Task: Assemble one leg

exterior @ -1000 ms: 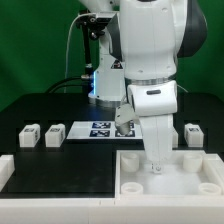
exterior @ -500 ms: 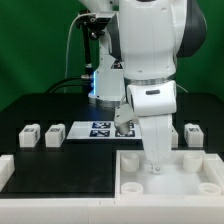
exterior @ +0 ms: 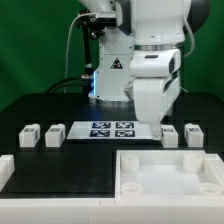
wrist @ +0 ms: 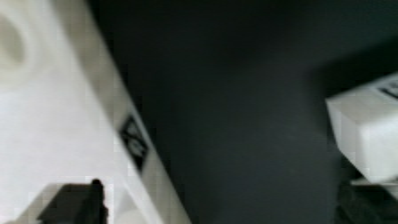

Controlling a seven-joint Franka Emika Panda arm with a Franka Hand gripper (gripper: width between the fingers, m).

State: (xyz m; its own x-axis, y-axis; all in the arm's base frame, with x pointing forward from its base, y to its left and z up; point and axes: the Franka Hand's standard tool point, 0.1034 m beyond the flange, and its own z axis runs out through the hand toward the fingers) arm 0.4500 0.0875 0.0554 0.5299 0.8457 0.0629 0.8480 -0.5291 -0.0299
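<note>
Four legs stand on the black table in the exterior view: two at its left (exterior: 29, 135) (exterior: 55, 133) and two at its right (exterior: 169, 135) (exterior: 193, 134). My gripper (exterior: 150, 124) hangs above the table just to the left of the nearer right-hand leg, behind the large white square part (exterior: 170, 178). In the wrist view my gripper (wrist: 222, 205) is open and empty, with dark table between its fingertips (wrist: 71, 203). A white leg (wrist: 365, 120) shows at one side, apart from the fingers. A white part with a tag on its edge (wrist: 132, 140) runs along the other side.
The marker board (exterior: 112, 129) lies mid-table between the leg pairs. A low white wall piece (exterior: 8, 165) sits at the exterior view's front left. The robot base and cables stand at the back.
My gripper has risen from the large white square part and moved back over the table near the right-hand legs. The legs have not moved.
</note>
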